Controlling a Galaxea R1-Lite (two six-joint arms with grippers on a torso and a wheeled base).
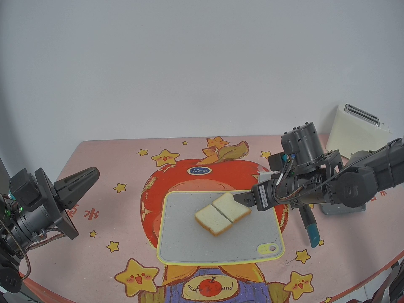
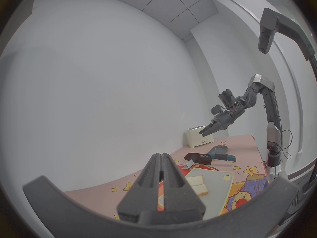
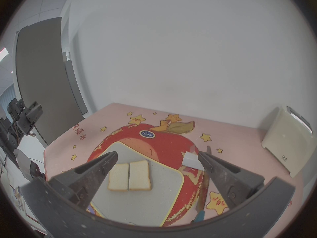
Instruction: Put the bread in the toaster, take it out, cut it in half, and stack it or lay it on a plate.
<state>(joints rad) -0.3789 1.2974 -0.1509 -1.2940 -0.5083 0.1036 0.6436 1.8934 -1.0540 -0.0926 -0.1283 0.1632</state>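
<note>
**Bread in 2 halves on the board, both grippers empty**

The left gripper (image 1: pixel 86 178) hangs above the table's left edge. The left wrist view shows its fingers (image 2: pixel 171 176) pressed together with nothing between them. On the pink, apple-printed table (image 1: pixel 105 215) lies a grey cutting board (image 1: pixel 189 240). It carries the bread (image 1: pixel 222 213), cut into 2 halves that lie flat, side by side and touching. The right gripper (image 1: pixel 242 198) hovers just beside the bread, over the board's right side. In its own wrist view the 2 fingers (image 3: pixel 99 172) are spread wide and hold nothing.

In the head view the right arm hides the blade of the knife (image 1: pixel 312 230), leaving the teal handle. The left wrist view shows the dark blade too, beyond the board. The toaster (image 1: pixel 355 133) stands at the far right, slot upward. A pale wall (image 1: pixel 189 64) rises behind.
</note>
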